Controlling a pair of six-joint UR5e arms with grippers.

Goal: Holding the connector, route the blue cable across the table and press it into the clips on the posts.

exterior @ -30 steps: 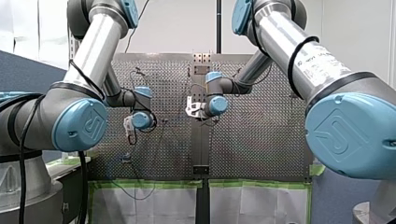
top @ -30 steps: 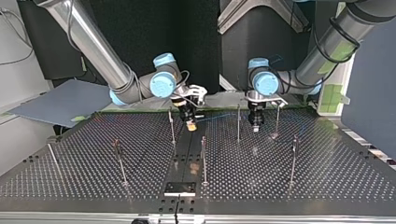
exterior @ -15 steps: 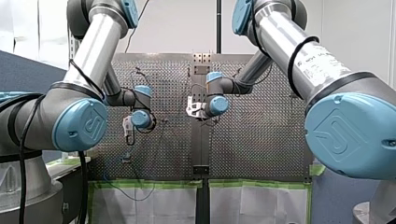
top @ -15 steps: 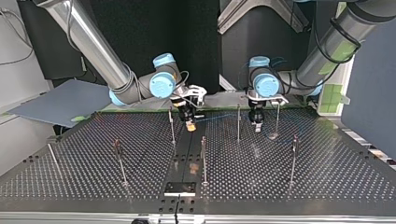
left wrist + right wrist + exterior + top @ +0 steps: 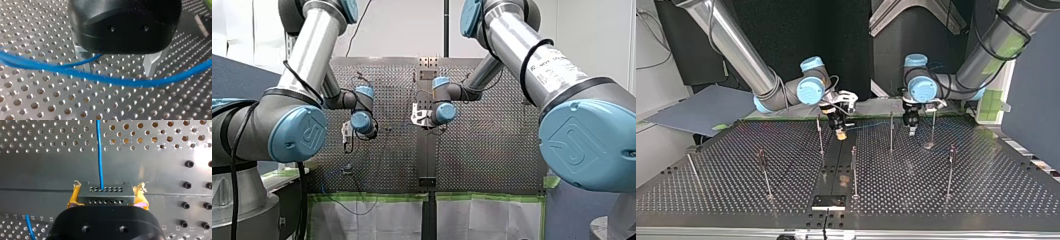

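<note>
In the right wrist view my right gripper (image 5: 105, 197) is shut on the grey connector (image 5: 105, 193), a yellow pad on each side. The blue cable (image 5: 100, 155) runs straight out of the connector over the perforated table. In the top view that gripper (image 5: 839, 133) hangs near the centre strip beside a thin post (image 5: 820, 136). My left gripper (image 5: 118, 71) stands open. The blue cable (image 5: 117, 81) crosses just past its metal fingertips, free of them, with a second strand beside one finger. In the top view my left gripper (image 5: 911, 130) hangs between two posts (image 5: 891, 131).
Several thin posts with clips stand about the table, among them one at the middle (image 5: 854, 170) and one at the top view's right (image 5: 950, 170). A dark plate (image 5: 828, 201) lies at the near edge. Loose blue cable (image 5: 343, 204) hangs over the table's edge in the front view.
My left gripper has opened, let go of the cable and risen a little from the table. My right gripper has held still with the connector.
</note>
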